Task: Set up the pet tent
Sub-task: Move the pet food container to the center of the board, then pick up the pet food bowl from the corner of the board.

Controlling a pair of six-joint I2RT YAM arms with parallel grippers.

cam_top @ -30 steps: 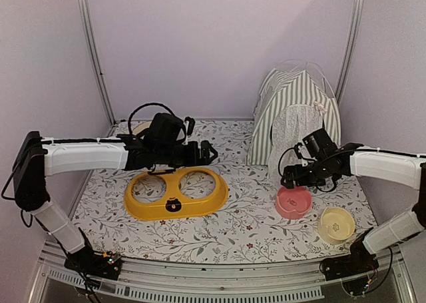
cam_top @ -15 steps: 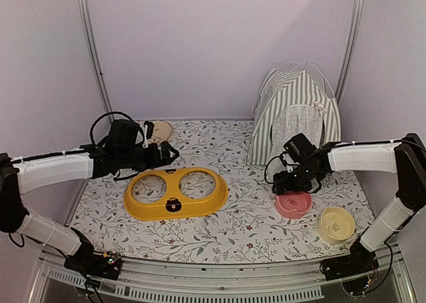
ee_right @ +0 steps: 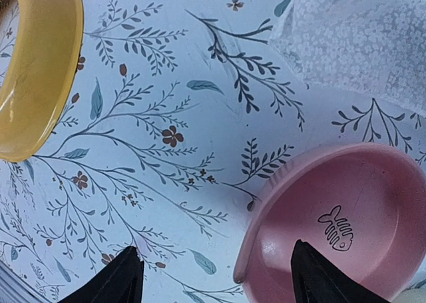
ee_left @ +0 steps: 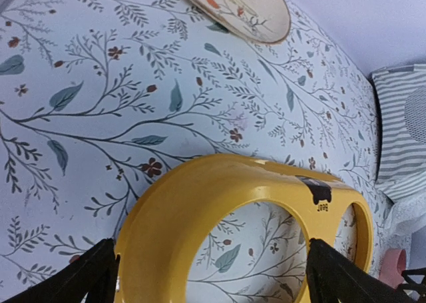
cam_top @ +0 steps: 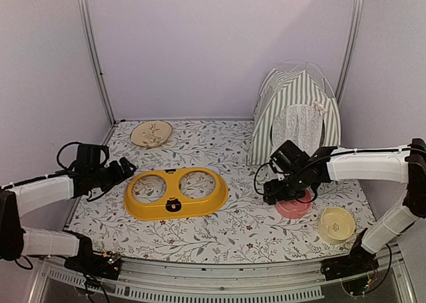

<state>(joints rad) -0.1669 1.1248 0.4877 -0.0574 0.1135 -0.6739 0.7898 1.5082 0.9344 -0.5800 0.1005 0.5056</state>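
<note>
The pet tent [cam_top: 296,113], green-and-white striped with a white mesh front, stands upright at the back right. Its striped edge [ee_left: 403,130] and its mesh [ee_right: 359,36] show in the wrist views. Neither gripper touches it. My left gripper [cam_top: 125,167] is open at the far left, just left of the yellow double-bowl holder [cam_top: 175,193]; in its wrist view the left gripper [ee_left: 213,283] has the holder's end [ee_left: 233,210] between its wide fingers without touching it. My right gripper [cam_top: 275,194] hangs in front of the tent, open, and in its own view this right gripper [ee_right: 216,280] has one finger on each side of the near rim of a pink bowl [ee_right: 339,216].
A pink bowl [cam_top: 293,206] and a cream bowl [cam_top: 336,224] sit at the front right. A round patterned plate [cam_top: 151,133] lies at the back left. The floral mat [cam_top: 226,236] covers the table. Metal frame posts rise at both back corners.
My left arm has drawn back from over the yellow holder to the far left. My right gripper has moved left and down to the pink bowl's rim, its jaws narrowing slightly.
</note>
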